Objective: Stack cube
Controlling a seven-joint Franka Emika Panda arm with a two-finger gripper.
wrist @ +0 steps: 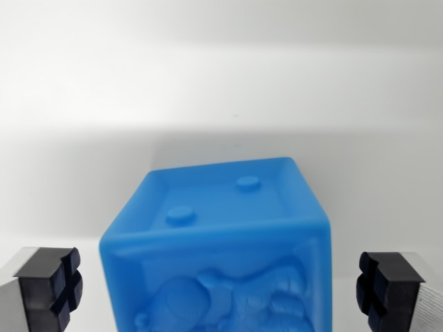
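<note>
Plain white, matte bench fills the background. A soft grey shadow band crosses it horizontally. Upper region appears brighter and blurred.

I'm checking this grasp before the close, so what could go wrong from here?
1. The blue cube sits turned relative to the open claw, so the pads may meet edges rather than flat faces and twist it.
2. Its sides carry raised relief, so contact could be uneven and slip.
3. No second cube is in view, so the stacking target cannot be checked.
</note>
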